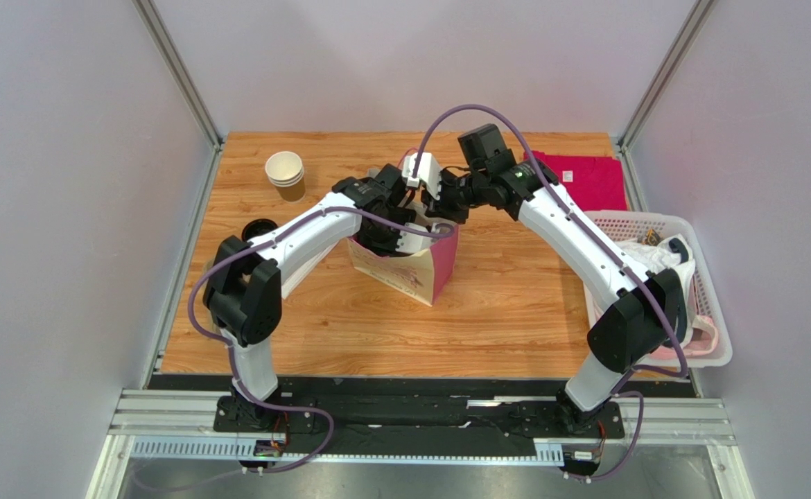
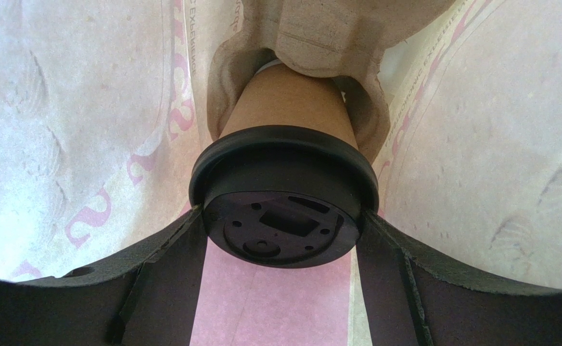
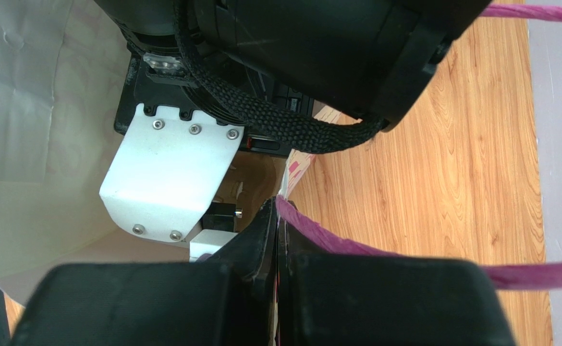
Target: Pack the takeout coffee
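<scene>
The takeout coffee (image 2: 284, 216), a brown paper cup with a black lid, sits in the grey pulp carrier (image 2: 320, 36) inside the cream paper bag (image 1: 420, 272). My left gripper (image 2: 282, 213) reaches down into the bag, and its two fingers press on opposite sides of the lid. In the top view the left gripper (image 1: 387, 231) is sunk in the bag's mouth and hides the cup. My right gripper (image 3: 277, 209) is shut on the bag's upper edge beside a pink handle (image 3: 349, 245). It holds that side at the bag's back right (image 1: 443, 208).
A stack of paper cups (image 1: 285, 168) stands at the back left. A black lid (image 1: 259, 229) lies beside the left arm. A red cloth (image 1: 587, 179) lies at the back right. A white basket (image 1: 680, 224) with items stands at the right edge.
</scene>
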Robot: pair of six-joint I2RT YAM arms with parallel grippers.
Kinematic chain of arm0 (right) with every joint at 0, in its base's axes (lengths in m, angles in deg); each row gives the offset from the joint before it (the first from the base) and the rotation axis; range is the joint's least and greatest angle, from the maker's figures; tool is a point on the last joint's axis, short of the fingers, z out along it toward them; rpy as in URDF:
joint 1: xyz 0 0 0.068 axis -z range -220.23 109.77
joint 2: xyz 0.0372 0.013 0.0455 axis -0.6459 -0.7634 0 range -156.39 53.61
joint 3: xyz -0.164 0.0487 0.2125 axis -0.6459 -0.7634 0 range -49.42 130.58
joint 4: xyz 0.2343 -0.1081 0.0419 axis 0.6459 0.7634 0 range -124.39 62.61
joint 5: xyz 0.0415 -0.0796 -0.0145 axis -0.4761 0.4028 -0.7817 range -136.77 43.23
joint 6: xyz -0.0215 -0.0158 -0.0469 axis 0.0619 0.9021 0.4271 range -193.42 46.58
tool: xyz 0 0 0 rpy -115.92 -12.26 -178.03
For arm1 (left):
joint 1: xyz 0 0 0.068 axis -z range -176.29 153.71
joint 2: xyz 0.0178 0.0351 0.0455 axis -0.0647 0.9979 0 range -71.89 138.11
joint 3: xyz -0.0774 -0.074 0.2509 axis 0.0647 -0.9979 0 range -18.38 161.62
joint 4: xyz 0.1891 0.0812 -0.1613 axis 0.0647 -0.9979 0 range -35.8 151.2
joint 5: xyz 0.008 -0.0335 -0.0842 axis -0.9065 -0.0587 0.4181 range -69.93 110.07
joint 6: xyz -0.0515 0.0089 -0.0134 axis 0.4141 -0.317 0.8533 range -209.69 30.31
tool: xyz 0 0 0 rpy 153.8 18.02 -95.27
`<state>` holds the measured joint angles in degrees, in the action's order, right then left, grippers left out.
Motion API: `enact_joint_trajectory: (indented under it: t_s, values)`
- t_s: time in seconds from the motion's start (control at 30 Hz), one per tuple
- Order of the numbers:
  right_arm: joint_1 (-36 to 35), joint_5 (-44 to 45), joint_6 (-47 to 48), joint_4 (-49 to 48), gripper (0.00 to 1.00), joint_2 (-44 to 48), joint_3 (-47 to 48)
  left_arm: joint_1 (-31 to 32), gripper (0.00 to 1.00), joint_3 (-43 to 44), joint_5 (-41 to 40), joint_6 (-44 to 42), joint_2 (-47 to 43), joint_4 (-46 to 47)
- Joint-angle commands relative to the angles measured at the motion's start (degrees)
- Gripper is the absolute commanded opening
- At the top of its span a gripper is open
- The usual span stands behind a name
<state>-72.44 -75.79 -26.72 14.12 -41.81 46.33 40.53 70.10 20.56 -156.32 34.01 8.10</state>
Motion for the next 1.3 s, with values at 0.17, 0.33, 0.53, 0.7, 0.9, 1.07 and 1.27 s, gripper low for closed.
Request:
enact_joint_trajectory:
  t_s: [0.17, 0.33, 0.53, 0.7, 0.9, 1.07, 1.27]
  values:
    - [1.0, -1.31, 0.59, -0.52, 0.0, -0.38, 0.23, -1.49, 0.0, -2.18, 2.67, -1.22, 10.1, -2.89]
    - [1.62, -2.01, 1.29, -0.17, 0.0, -0.65, 0.06, -1.75, 0.03, -3.14, 1.97, -0.52, 11.25, -1.13]
    - [2.32, -2.54, 2.26, 0.35, 0.0, -0.91, 0.06, -1.75, 0.31, 0.44, 3.02, 1.76, 8.71, -2.35]
    - [2.41, -2.63, 2.79, 0.62, 0.0, -1.26, 0.14, -1.66, 0.53, 3.18, 3.2, 2.82, 6.77, -3.76]
    - [2.85, -2.45, 2.79, 0.62, 0.0, -2.05, 0.93, -1.4, 0.75, 3.62, 3.55, 3.35, 4.84, -2.54]
    - [3.11, -2.63, 2.87, 0.62, 0.0, -2.23, 1.37, -1.05, 0.8, 1.96, 3.73, 2.91, 2.82, -0.61]
    - [3.2, -3.15, 2.7, 0.62, 0.0, -2.49, 1.81, -0.96, 0.99, 0.55, 3.81, 2.56, 1.14, 1.42]
